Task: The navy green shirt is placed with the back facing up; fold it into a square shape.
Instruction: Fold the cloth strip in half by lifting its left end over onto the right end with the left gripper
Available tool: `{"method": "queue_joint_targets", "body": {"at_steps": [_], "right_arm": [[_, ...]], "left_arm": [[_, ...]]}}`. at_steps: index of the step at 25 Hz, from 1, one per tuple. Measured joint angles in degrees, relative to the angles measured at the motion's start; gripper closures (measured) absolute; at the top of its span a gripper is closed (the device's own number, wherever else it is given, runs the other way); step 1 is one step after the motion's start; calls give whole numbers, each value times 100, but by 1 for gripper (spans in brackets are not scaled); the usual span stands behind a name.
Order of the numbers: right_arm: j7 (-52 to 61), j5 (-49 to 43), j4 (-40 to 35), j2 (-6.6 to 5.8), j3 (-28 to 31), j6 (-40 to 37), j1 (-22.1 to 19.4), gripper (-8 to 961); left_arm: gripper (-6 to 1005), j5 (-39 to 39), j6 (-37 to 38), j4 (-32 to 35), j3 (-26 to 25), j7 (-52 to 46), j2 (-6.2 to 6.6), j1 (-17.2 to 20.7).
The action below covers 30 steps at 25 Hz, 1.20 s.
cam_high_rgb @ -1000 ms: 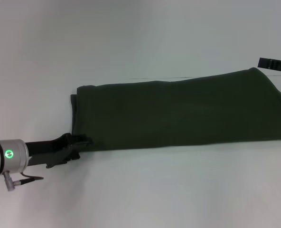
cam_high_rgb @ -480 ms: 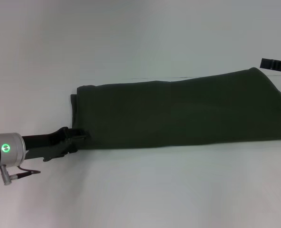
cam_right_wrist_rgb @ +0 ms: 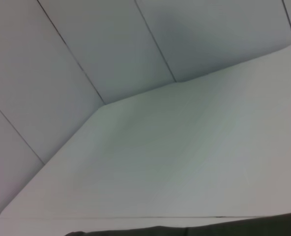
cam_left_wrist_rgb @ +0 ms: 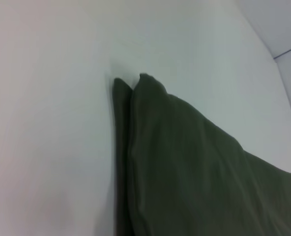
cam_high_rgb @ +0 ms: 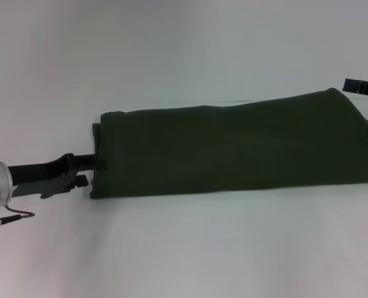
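The navy green shirt [cam_high_rgb: 234,149] lies on the white table as a long folded band, running from left of centre out past the right side of the head view. My left gripper [cam_high_rgb: 84,171] is low at the band's left end, open, its upper finger just touching the cloth edge and nothing held. The left wrist view shows that layered end of the shirt [cam_left_wrist_rgb: 185,167] up close. My right gripper [cam_high_rgb: 362,85] shows only as a dark bar beyond the shirt's far right corner. A thin strip of the shirt [cam_right_wrist_rgb: 209,230] shows in the right wrist view.
The white table [cam_high_rgb: 184,248] extends in front of the shirt and behind it. Pale wall panels [cam_right_wrist_rgb: 111,44] rise behind the table's far edge. Nothing else lies on the surface.
My left arm has drawn back to the left, and its gripper has shifted from the shirt's front left corner up along the left edge. The shirt has stayed put.
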Motion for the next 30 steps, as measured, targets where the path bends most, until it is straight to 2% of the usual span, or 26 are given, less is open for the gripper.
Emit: {"method": "queue_joint_targets", "body": {"at_steps": [6, 13, 30], "right_arm": [[5, 9, 0, 12, -1, 3, -39, 176], [17, 22, 0, 31, -1, 3, -17, 176], [40, 6, 0, 55, -15, 83, 11, 176]], "left_arm": [[353, -4, -368, -249, 30, 245, -42, -41], [352, -6, -848, -372, 65, 455, -189, -118], [353, -5, -993, -533, 146, 607, -185, -101]]}}
